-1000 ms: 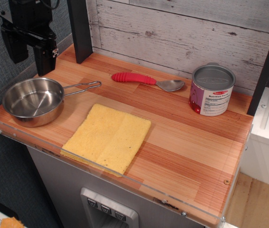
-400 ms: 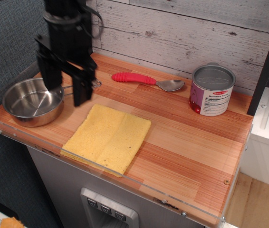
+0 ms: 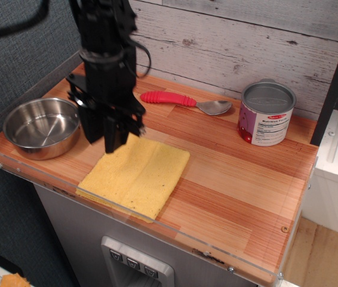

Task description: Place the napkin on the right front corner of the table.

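A whitewashed plank wall is running behind the desk [image 3: 234,173], a reddish-brown striped wood top with a clear acrylic rim, sitting on a grey cabinet. At the far left a steel pan [image 3: 40,127] is resting near the front edge, its handle hidden behind the arm. Just right of it the black arm is reaching straight down from the top of the view, its body held vertical, and the gripper [image 3: 104,128] is pointing downward over the back left corner of the napkin [image 3: 135,173]. Its two dark fingers [image 3: 115,133] are standing a little apart with nothing between them, their tips hanging at the cloth's edge; whether they are touching it cannot be told. The napkin, a flat yellow square with a crease down its middle, is lying at the front of the desk, left of centre. Behind it a red-handled spoon [image 3: 184,101] is lying near the wall. Further right a tin can [image 3: 266,113] is standing upright at the back right
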Available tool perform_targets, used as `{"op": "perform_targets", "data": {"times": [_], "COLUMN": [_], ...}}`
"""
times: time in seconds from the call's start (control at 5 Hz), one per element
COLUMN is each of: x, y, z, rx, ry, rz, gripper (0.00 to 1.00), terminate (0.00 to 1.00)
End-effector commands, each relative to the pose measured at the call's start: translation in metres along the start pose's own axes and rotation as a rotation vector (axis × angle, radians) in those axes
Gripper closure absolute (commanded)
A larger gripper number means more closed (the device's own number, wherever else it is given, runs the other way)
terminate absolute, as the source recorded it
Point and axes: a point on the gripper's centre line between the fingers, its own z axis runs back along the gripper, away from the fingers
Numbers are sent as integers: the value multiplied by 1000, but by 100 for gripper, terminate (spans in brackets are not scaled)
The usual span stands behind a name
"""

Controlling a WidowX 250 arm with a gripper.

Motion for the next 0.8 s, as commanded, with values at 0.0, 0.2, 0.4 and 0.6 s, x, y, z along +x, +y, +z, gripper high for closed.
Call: {"op": "perform_targets", "data": {"times": [0.0,0.2,0.4,0.6], "x": [17,20,23,23], "y": [-3,-7,-16,-25], "z": [-24,-36,-44,-48], "rx": [23,-1,-17,-28], "ry": [-33,-43,-39,-40], "rz": [10,24,15,3], "gripper": [100,100,100,100], "terminate": [0,0,0,0]}}
